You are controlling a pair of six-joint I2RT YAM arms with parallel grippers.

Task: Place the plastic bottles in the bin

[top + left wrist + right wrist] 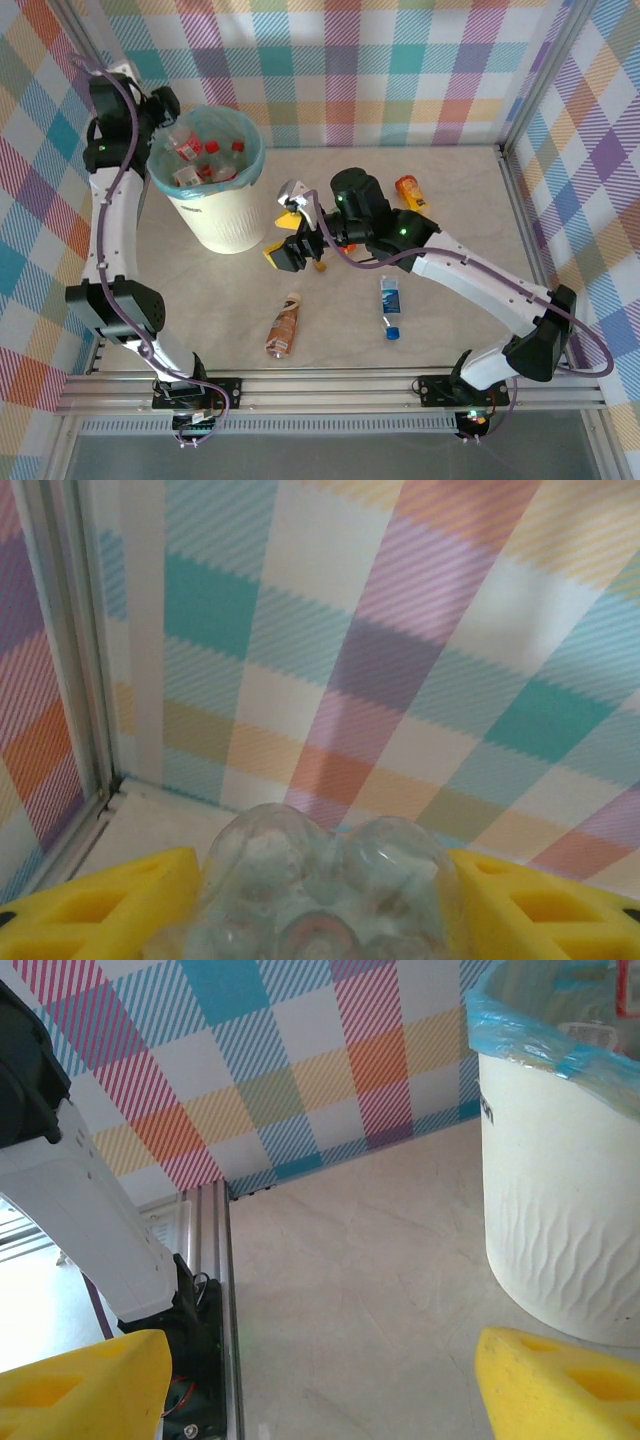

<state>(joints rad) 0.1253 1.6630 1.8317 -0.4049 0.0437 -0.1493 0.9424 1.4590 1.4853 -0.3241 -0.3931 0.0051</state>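
Light was bright and diffuse, leaving only faint, soft shadows on the table. In the left wrist view the clear bottle at 6 o'clock was blurred, too near the lens. The right wrist view burned white at 8 o'clock.

The right gripper hangs over the pale table, its yellow jaws wide apart with nothing between them. The white bin stands at right, and the left arm is at left before the checked wall.
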